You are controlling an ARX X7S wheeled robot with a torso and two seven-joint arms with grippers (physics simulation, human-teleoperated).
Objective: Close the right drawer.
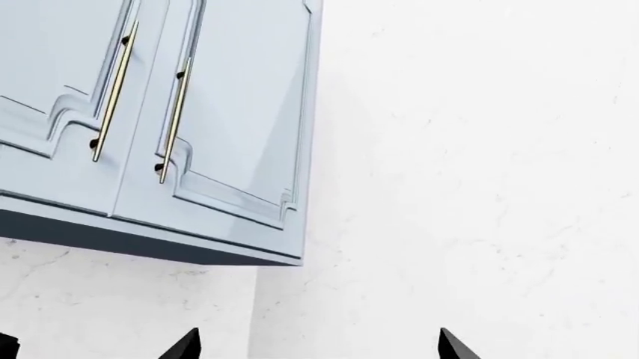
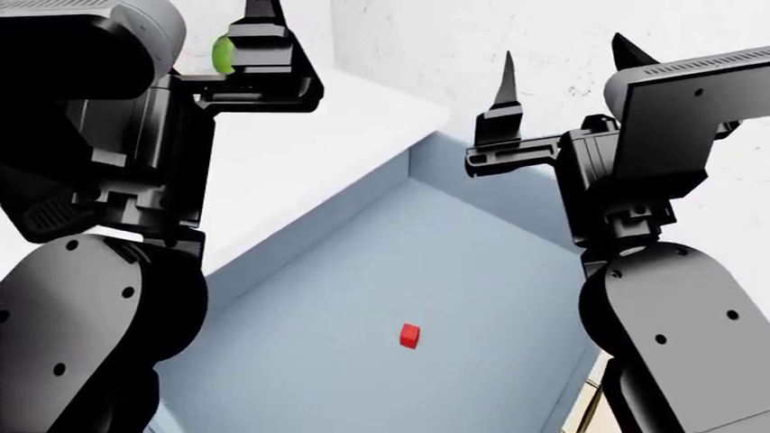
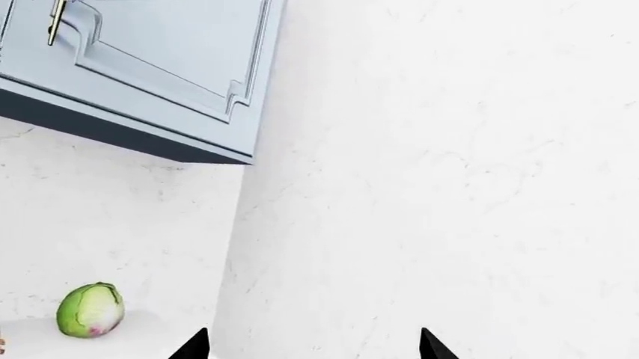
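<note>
the right drawer [image 2: 398,289] stands pulled well out under the robot in the head view, its pale blue-grey floor and smooth walls open to the camera. its far wall meets the white tabletop [image 2: 325,135], and a small red cube [image 2: 409,336] lies alone on the drawer floor, well clear of every wall. a sliver of brass at the near right corner may be the handle, but too little shows to be sure. the front panel itself shows only its top edge at the lower right, so the push surface cannot be seen.

both arms are raised above the drawer, not down at its front, probably to keep clear of the box while the body lines up. neither has yet reached the drawer. the left tool [image 2: 259,36] sits high over the tabletop, near a green cabbage [image 3: 90,309] that rests by the back wall. the right tool [image 2: 565,68] points up toward the white wall, above the drawer's far right corner.

both wrist views look at bare wall and the wall cabinet doors [image 1: 200,112] with their brass handles [image 1: 175,120]. in each, two dark fingertips stand well apart with nothing between them, so both tools are spread and empty, touching nothing.

closing will likely need an arm brought down to the drawer front.
</note>
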